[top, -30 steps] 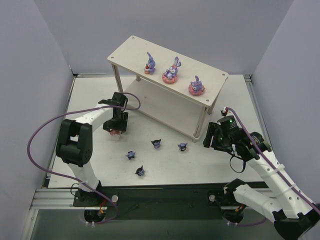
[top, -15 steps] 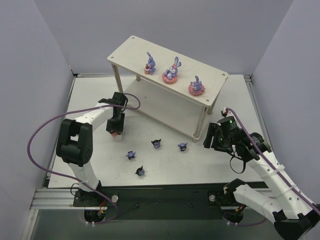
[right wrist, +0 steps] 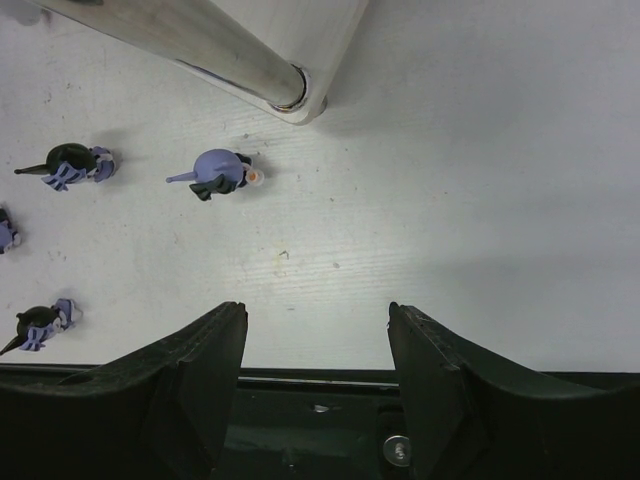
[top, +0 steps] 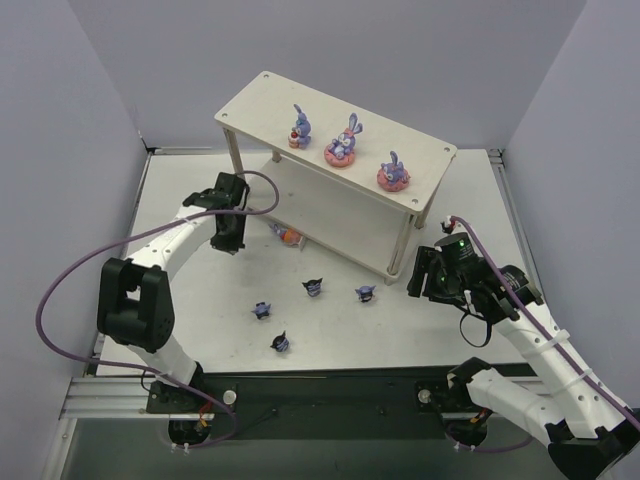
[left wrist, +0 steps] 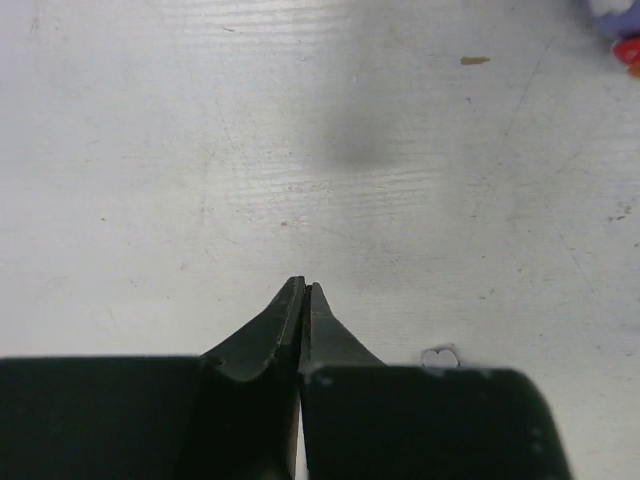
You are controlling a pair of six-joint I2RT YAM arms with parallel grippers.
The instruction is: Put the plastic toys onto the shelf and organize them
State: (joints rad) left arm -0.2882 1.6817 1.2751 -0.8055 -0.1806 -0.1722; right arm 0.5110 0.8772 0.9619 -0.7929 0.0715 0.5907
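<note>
Top view — shelf: the pale two-tier shelf stands at the far side of the table, turned at an angle to the table's edges.
Top view — rabbits on the shelf: three purple rabbits stand upright in a row along the top board. The left one is on a small base, and the middle one and the right one are on pink bases.
Top view — fourth rabbit: the fourth rabbit, with an orange base, lies tipped over on the table just at the near edge of the lower board.
Top view — dark blue figures: four dark blue figures are scattered on the table in front of the shelf, each apart from the others.
Top view — left gripper: the left gripper points down at the table, left of the fourth rabbit and near it, not touching.
Top view — right gripper: the right gripper sits beside the shelf's near right leg.
Left wrist view — left gripper: the left gripper has its fingers pressed together with nothing between them, over bare table. A purple-and-red edge of a toy shows in the top right corner.
Right wrist view — right gripper: the right gripper has its fingers spread apart and is empty.
Right wrist view — surroundings: the shelf leg runs across the top. One dark blue figure is just below its foot, and others lie farther left.
</note>
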